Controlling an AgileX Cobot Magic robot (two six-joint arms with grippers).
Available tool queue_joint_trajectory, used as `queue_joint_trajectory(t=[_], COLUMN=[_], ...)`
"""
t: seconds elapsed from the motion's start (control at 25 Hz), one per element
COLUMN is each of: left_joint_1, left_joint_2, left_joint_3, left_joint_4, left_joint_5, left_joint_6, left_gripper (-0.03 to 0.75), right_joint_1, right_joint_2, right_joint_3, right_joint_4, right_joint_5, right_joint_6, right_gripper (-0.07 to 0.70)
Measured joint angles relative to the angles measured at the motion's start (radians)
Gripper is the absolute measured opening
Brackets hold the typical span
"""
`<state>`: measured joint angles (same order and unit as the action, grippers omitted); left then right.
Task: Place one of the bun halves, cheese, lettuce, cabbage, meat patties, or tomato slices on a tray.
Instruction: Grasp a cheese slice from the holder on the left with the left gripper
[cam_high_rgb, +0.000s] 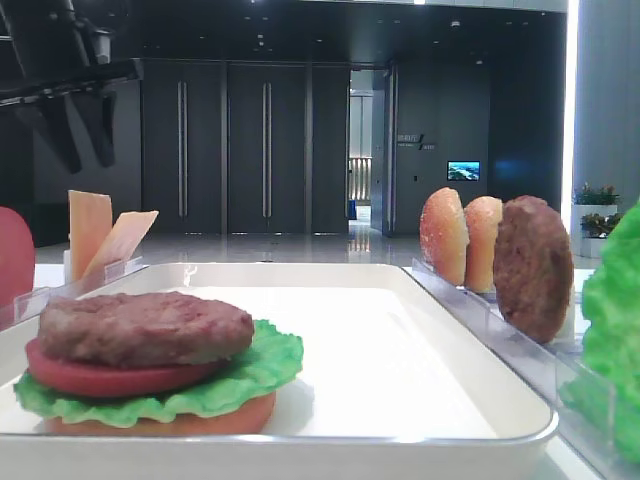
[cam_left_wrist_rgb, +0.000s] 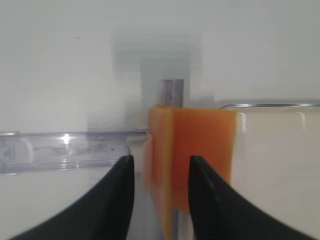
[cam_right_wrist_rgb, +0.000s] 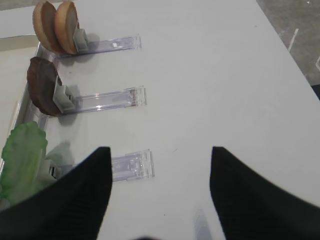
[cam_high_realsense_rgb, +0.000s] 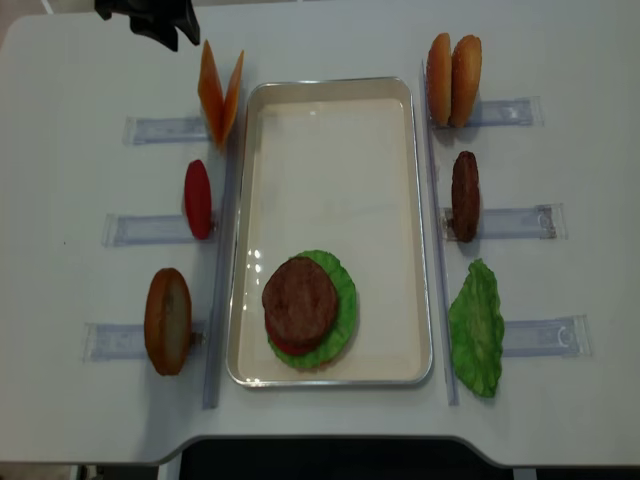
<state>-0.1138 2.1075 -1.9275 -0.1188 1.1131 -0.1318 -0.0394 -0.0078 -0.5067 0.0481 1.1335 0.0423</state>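
- The left gripper (cam_left_wrist_rgb: 159, 172) is hovering over the two cheese slices (cam_high_realsense_rgb: 220, 92), its fingers (cam_left_wrist_rgb: 117, 187) standing apart on either side of one orange edge (no contact is discernible).
- The cheese is leaning upright in a clear rack (cam_high_realsense_rgb: 165, 129), just beside the tray's (cam_high_realsense_rgb: 330, 95) far left corner.
- The right gripper (cam_right_wrist_rgb: 160, 172) is hanging spread open over the bare counter (cam_right_wrist_rgb: 225, 75), holding nothing.
- On the tray, a patty (cam_high_realsense_rgb: 299, 299) is sitting on a tomato slice (cam_high_rgb: 105, 378), lettuce (cam_high_realsense_rgb: 345, 290) and a bun base (cam_high_rgb: 165, 420).
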Motion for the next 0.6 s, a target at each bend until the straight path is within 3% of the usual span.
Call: queue_joint_trajectory(t=[0.36, 0.6], left_joint_1=[-0.109, -0.130], left_joint_2=[0.000, 0.000], left_joint_3=[-0.004, -0.004], left_joint_4=[-0.026, -0.006], left_joint_5=[-0.042, -0.043], left_joint_6=[-0.064, -0.092], left_gripper=[0.286, 0.286], right_joint_1=[0.000, 0.000], right_joint_2=[0.000, 0.000], right_joint_3=[0.000, 0.000], right_joint_4=[0.000, 0.000], right_joint_5=[0.000, 0.000], right_joint_6=[0.000, 0.000], right_gripper=[0.413, 0.413])
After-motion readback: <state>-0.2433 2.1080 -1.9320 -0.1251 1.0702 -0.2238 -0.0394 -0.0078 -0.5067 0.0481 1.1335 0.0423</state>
